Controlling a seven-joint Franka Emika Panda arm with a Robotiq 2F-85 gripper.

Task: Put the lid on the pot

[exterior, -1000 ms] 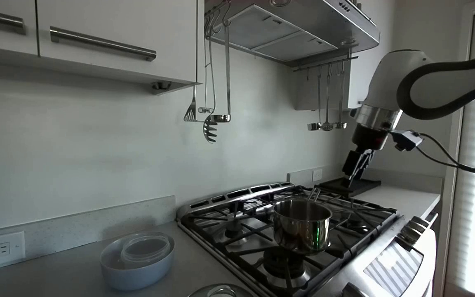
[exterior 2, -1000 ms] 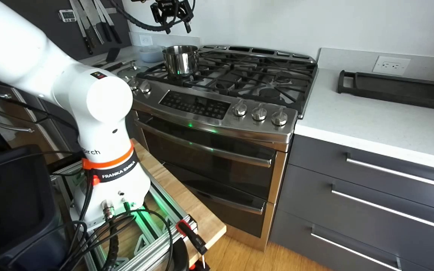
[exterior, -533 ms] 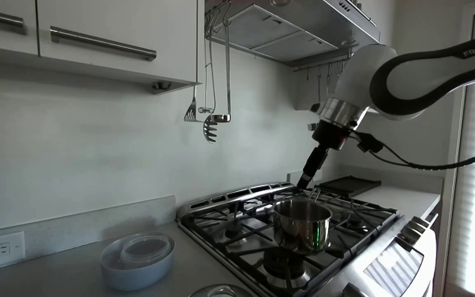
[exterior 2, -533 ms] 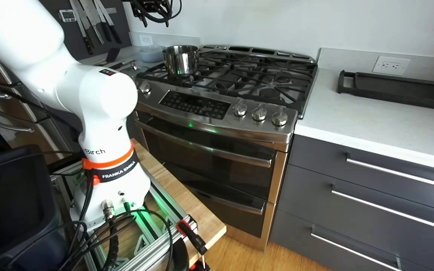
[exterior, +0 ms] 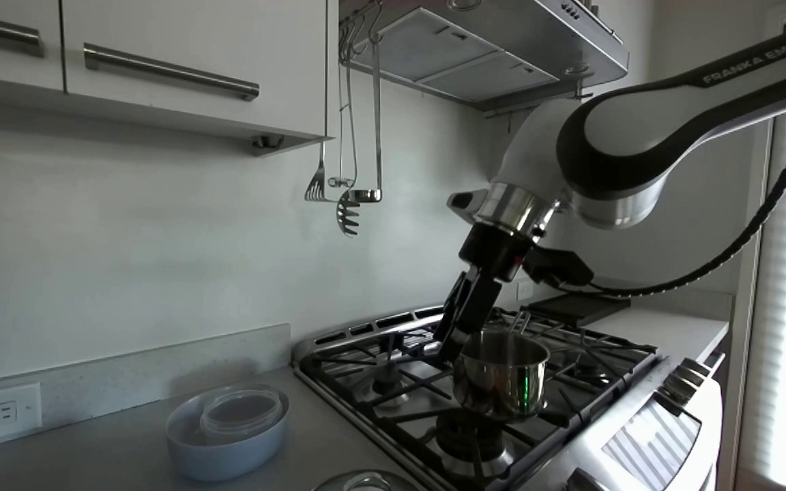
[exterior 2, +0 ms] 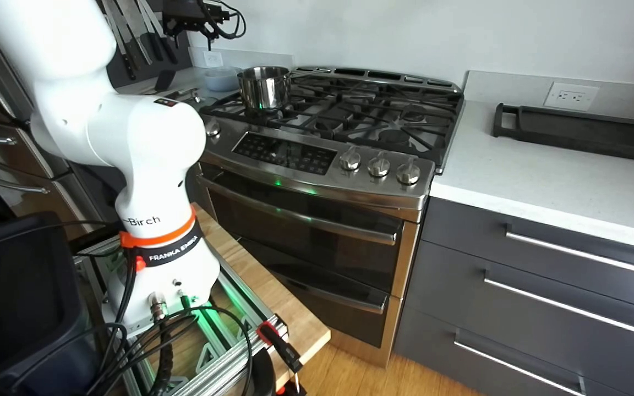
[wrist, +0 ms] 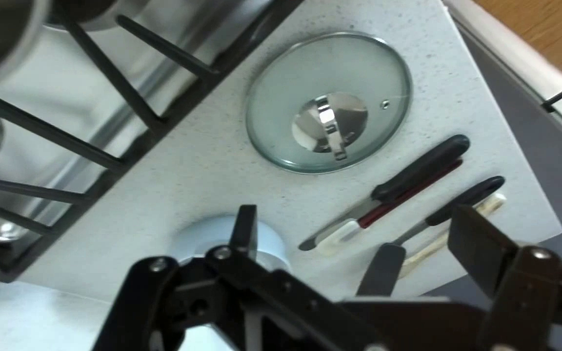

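In an exterior view, arm [exterior: 638, 129] reads "FRANKA EMIKA", clearly legible. SS pot [exterior: 500, 385] upright on stove [exterior: 604, 436]; hand [exterior: 449, 348] hides pt. of its rim, contact not verifiable. The lid [exterior: 366, 481] is on table [exterior: 331, 423], cut off by lower frame edge.

In an exterior view, "Birch" legible low on arm; "FRANKA EMIKA" on dk band [exterior 2: 176, 250], final letters less clear. Hand pt. cut off at top edge, finger spacing hard to judge. Lid mostly hidden behind arm.

Wrist view: hand's pads [wrist: 478, 243] well apart. Lid flat on table near stove edge, glass w/ metal handle; dk marks on handle too sm. to read. Pot cut off at upper LH corner, blurred. Pale blue bowl [wrist: 200, 236] part. hidden by a finger.
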